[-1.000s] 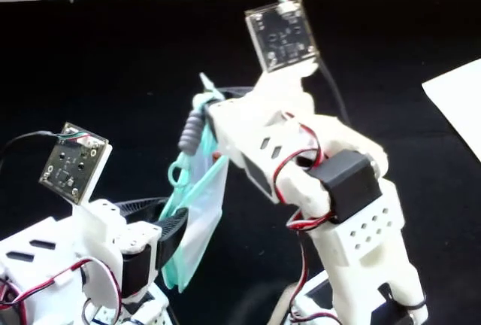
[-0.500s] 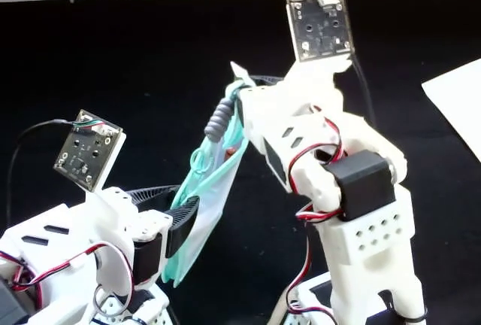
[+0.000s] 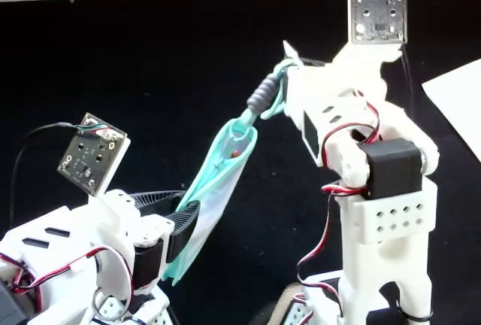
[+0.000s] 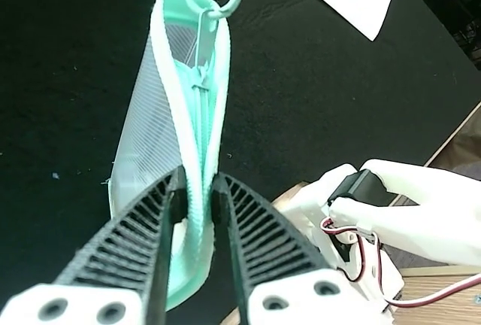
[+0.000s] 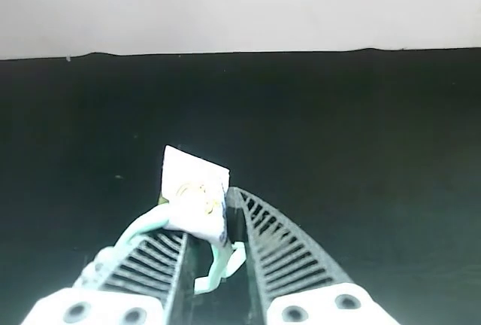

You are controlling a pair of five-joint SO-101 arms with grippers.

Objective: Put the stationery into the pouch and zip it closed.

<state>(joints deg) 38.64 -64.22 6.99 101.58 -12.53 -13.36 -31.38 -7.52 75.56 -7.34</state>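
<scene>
While the left gripper (image 4: 199,187) clamps the lower end of the pouch (image 4: 161,114) between pressed-together fingers, I note the right gripper (image 5: 216,227) pinching the zip pull (image 5: 214,272) together with its white tag (image 5: 194,193). The mint pouch therefore hangs stretched in the air between the two arms, above the black table (image 3: 113,77). I judge this hold deliberate: one end is anchored and the other drawn, so the slider can travel along a taut zip rather than bunch the fabric. A small reddish item (image 3: 237,152) shows at the mouth, which looks partly open toward the upper end. Against the frame a second ago, the right arm has swung up and away from the left, the pouch has gone from slack and folded to a nearly straight line, and the left gripper has barely shifted.
</scene>
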